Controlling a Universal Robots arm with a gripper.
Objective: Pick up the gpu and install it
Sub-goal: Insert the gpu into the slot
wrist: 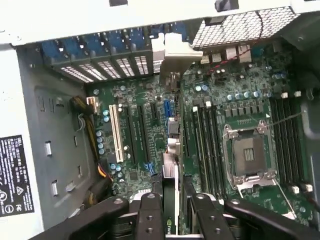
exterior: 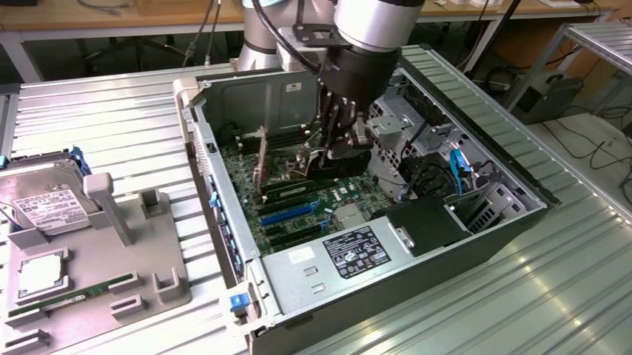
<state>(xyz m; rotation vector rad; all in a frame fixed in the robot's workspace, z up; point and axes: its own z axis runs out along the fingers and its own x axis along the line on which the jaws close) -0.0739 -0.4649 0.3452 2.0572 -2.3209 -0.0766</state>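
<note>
Robotics lab, PC-assembly test cell. Evidence: robot arm (exterior: 380, 22) w/ hand (exterior: 334, 151) gripping a gpu (wrist: 170, 222) inside an open PC case (exterior: 257, 100); ribbed metal counter (exterior: 109, 111); grey fixture tray (exterior: 148, 274) w/ hard drive (exterior: 44, 203) & memory stick (exterior: 74, 296); wooden benches (exterior: 59, 15) & loose cables (exterior: 593, 151) in bkgd.

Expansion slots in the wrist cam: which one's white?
The white slot, at the end of the row nearest the chassis wall; its neighbours are dark. The gripper holds the gpu apart from it.
</note>
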